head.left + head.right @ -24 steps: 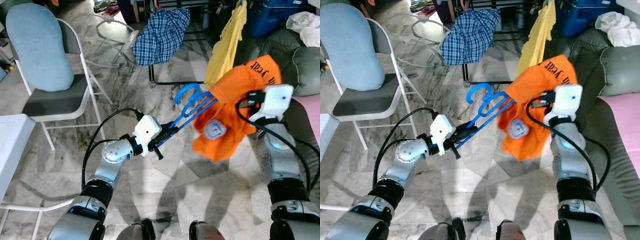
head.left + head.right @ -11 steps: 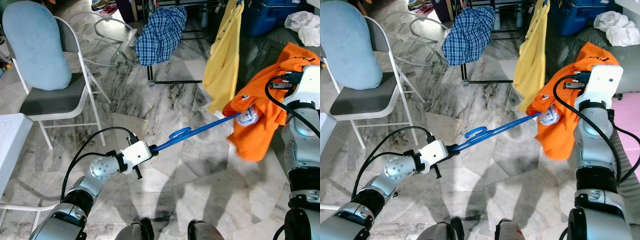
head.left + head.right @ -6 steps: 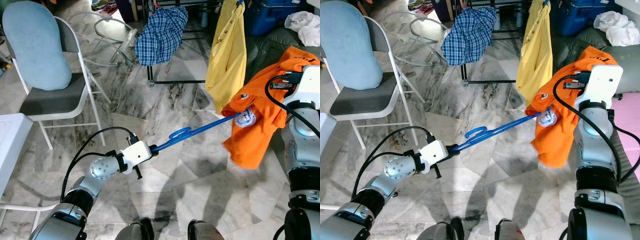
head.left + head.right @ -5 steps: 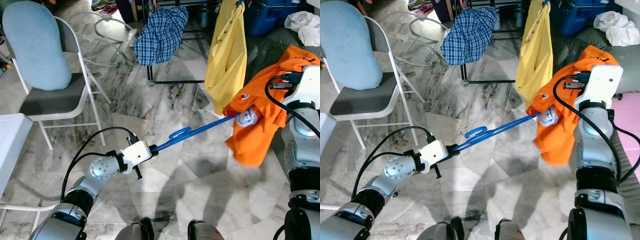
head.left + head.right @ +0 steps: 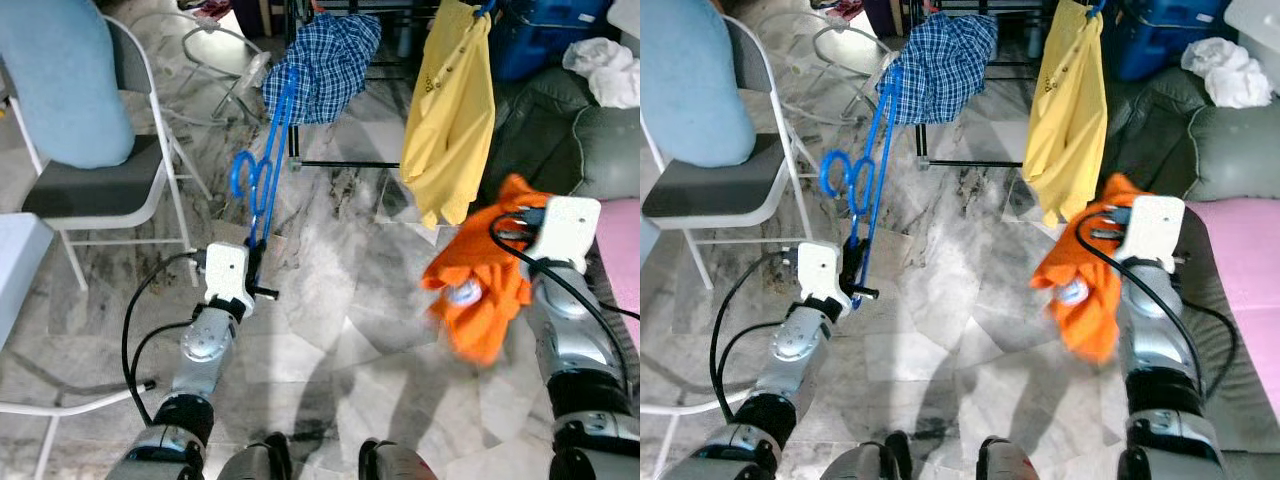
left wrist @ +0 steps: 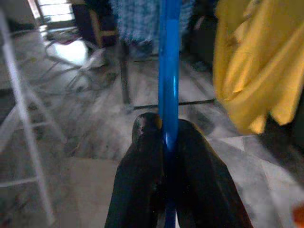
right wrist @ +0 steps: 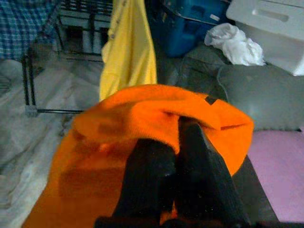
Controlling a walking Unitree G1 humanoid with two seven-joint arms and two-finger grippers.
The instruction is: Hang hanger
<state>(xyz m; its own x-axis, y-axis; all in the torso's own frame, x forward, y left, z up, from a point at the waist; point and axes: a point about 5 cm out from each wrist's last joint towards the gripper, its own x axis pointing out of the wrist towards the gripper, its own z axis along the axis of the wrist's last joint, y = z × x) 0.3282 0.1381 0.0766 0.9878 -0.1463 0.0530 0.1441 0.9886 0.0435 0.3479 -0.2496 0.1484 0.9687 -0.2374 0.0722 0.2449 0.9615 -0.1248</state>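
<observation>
left gripper (image 6: 167,137) is clamped narrow on the blue hanger (image 5: 262,165), fingers (image 6: 142,175) pinching its bar on both sides in the left wrist view. hanger stands near upright above the gripper, hook loops partway up on the left, long bar running up toward the plaid shirt (image 5: 325,65). no garment on it.

right gripper (image 7: 173,137) is closed on a bunched fold of the orange shirt (image 5: 480,290), which droops off the right wrist over the marble floor (image 5: 340,300), well apart from the hanger.

beyond that: folding chair (image 5: 95,200) with a light blue cushion (image 5: 70,90) off to the left, yellow shirt (image 5: 445,120) on its own hanger hanging from the drying rack (image 5: 300,150) in the middle, grey sofa (image 5: 1230,140) with a white cloth (image 5: 1225,65) on the right, blue bin (image 5: 545,40) at the back.

risks as i read it:
- hanger is held at one point low on the bar with a long lever above, so it could swivel in the pinch on a fast swing or if it clips the rack
- upper end is close to the plaid shirt; could snag the fabric and drag it off
- orange shirt is gripped by one fold only, so it may slip out or trail on the floor
- hook orientation relative to the rail is hard to read from here, so it could miss the rail
</observation>
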